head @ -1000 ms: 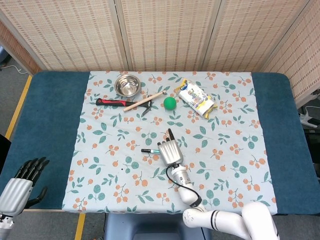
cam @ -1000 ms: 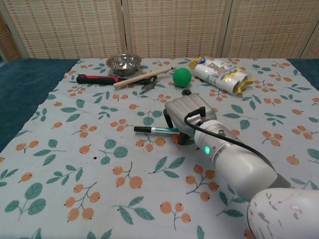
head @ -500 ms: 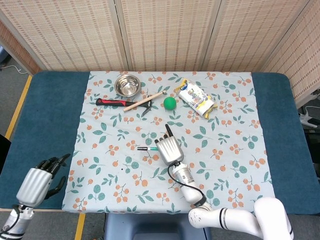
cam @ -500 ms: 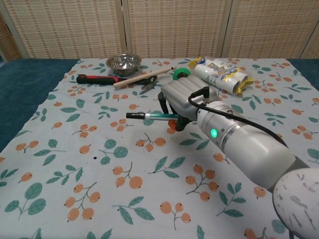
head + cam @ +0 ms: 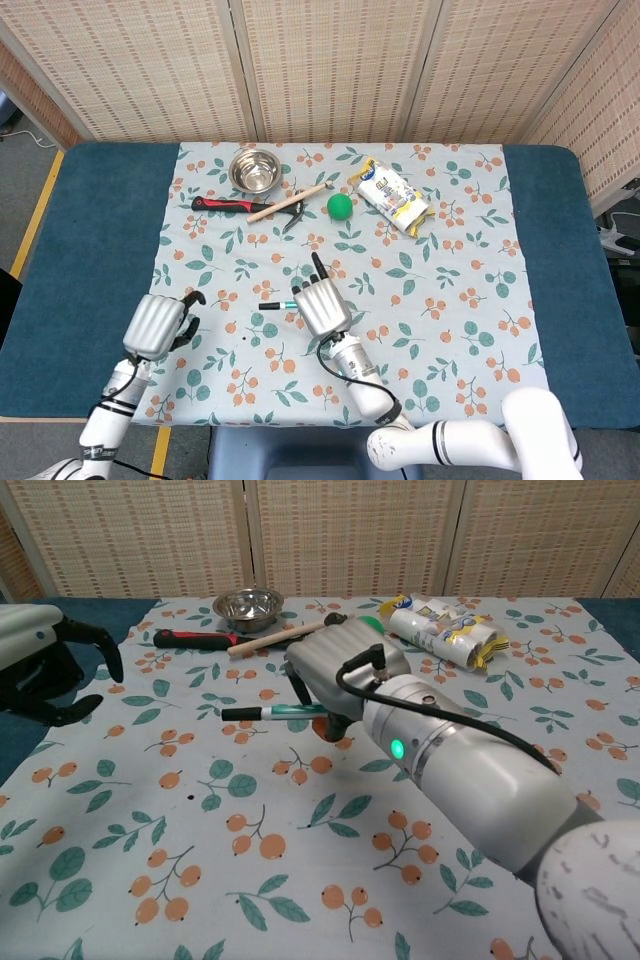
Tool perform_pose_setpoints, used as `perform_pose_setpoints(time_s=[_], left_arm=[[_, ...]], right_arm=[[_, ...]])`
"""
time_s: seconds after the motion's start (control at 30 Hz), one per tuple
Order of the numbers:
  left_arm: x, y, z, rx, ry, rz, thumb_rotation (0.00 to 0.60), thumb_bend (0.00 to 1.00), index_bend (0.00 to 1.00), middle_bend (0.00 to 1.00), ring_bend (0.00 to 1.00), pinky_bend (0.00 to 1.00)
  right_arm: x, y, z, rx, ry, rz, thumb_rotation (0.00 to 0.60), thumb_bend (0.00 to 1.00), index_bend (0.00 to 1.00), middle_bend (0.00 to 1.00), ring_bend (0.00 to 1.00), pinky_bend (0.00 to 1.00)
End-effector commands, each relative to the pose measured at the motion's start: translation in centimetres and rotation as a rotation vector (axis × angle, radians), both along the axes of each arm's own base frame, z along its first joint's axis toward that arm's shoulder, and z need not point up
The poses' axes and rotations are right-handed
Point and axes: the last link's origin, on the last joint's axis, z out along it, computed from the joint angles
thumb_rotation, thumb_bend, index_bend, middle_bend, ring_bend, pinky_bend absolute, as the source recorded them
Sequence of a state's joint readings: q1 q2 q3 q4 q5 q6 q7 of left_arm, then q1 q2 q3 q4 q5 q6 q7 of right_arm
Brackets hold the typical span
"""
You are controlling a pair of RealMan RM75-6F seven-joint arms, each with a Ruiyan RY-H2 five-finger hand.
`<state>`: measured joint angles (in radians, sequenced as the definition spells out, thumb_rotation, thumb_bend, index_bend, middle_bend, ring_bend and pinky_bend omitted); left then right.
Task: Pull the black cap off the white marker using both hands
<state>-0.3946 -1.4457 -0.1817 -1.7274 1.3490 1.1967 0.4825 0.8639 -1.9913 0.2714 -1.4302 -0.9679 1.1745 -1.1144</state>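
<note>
My right hand [image 5: 320, 306] [image 5: 345, 673] grips the white marker [image 5: 285, 712] and holds it level above the cloth. Its black cap [image 5: 268, 306] [image 5: 240, 714] points left, clear of the fingers. My left hand [image 5: 158, 323] [image 5: 45, 667] hangs over the cloth's left edge with its fingers apart and nothing in them. A gap of cloth lies between the left hand and the cap.
At the back of the floral cloth [image 5: 450, 290] lie a steel bowl [image 5: 254, 170], a red-handled tool [image 5: 232, 205], a wooden stick [image 5: 288, 201], a green ball [image 5: 340, 206] and a snack packet [image 5: 394, 196]. Blue table [image 5: 80, 230] borders the cloth on both sides.
The right hand has carried the marker up and to the left. The left hand has come in from the lower left corner toward the cloth's edge.
</note>
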Motion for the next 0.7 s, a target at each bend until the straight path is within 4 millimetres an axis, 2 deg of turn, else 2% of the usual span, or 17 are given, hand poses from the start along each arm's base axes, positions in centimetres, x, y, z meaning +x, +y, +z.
perform_pose_setpoints(time_s=[0.03, 0.27, 0.5, 0.7], left_arm=[[1.4, 1.0, -1.9, -0.010, 0.001, 0.032, 0.600, 0.39, 0.44, 0.94, 0.82, 0.95], [2.6, 1.2, -3.5, -0.014, 0.030, 0.036, 0.600, 0.37, 0.40, 0.96, 0.84, 0.97], [3.4, 2.5, -5.2, -0.033, 0.043, 0.075, 0.600, 0.37, 0.39, 0.98, 0.86, 0.98], [4.1, 3.1, -5.9, -0.015, 0.047, 0.056, 0.600, 0.36, 0.39, 0.98, 0.86, 0.98]], right_arm=[[0.4, 0.2, -0.9, 0.002, -0.020, -0.012, 0.600, 0.40, 0.88, 0.73, 0.41, 0.02], [1.0, 0.0, -1.4, -0.010, -0.042, -0.015, 0.600, 0.40, 0.88, 0.73, 0.41, 0.02], [1.6, 0.1, -1.5, -0.010, -0.057, -0.024, 0.600, 0.41, 0.88, 0.73, 0.41, 0.02], [1.9, 0.3, -1.7, -0.003, -0.060, -0.023, 0.600, 0.41, 0.88, 0.73, 0.41, 0.02]])
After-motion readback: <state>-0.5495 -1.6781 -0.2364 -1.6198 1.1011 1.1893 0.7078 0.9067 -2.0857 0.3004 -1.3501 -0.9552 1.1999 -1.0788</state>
